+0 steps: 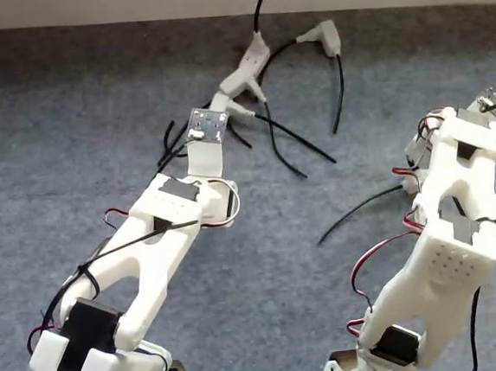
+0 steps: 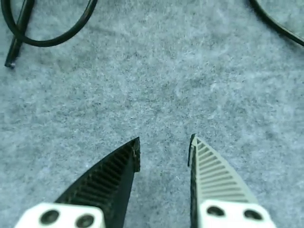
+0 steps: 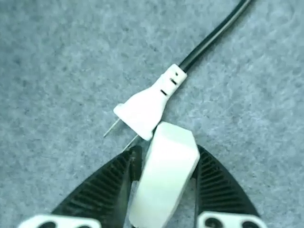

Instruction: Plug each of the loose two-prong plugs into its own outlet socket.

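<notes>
My right gripper is part open around a white rounded socket body just above the grey carpet. A white two-prong plug lies against that body's tip. Its prongs point off to one side, outside the socket, and its black cord runs away. My left gripper is open over bare carpet with nothing between its fingers; in the high view it sits just short of a cluster of white plug and socket pieces. Another white plug lies at the far back.
Black cords trail loosely over the carpet between the arms, and a cord loop lies ahead of the left gripper. The right arm stands at the right edge. A pale wall strip runs along the back.
</notes>
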Available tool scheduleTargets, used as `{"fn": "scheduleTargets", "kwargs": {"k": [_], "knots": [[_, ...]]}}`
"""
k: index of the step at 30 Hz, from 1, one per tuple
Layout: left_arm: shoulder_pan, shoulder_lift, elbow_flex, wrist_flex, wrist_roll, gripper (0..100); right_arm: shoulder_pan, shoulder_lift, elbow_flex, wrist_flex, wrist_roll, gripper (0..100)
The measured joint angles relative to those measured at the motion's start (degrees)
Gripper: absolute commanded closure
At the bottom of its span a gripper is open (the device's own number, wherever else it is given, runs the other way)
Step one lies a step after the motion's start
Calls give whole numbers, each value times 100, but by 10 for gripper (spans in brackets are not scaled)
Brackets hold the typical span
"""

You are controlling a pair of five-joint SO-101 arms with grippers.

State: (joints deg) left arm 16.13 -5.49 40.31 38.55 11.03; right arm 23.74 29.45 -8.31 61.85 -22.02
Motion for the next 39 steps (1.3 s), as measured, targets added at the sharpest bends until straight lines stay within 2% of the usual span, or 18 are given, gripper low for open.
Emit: {"fn": "scheduleTargets", "kwargs": {"k": [6,8,11,14,23,31,39], "knots": [[0,0,9,0,0,826,0,18,-62,97,0,837],[0,0,9,0,0,826,0,18,-193,413,0,878],[0,0,9,0,0,827,-44,18,-510,879,0,991],[0,0,9,0,0,828,-237,18,-844,1327,0,975],[-53,0,9,0,0,829,-1371,18,-1002,2470,-9,977],[-844,0,0,0,44,829,-2743,9,-1002,2945,-18,977],[-993,0,0,0,44,829,-3745,-1424,-993,3332,-18,977]]}}
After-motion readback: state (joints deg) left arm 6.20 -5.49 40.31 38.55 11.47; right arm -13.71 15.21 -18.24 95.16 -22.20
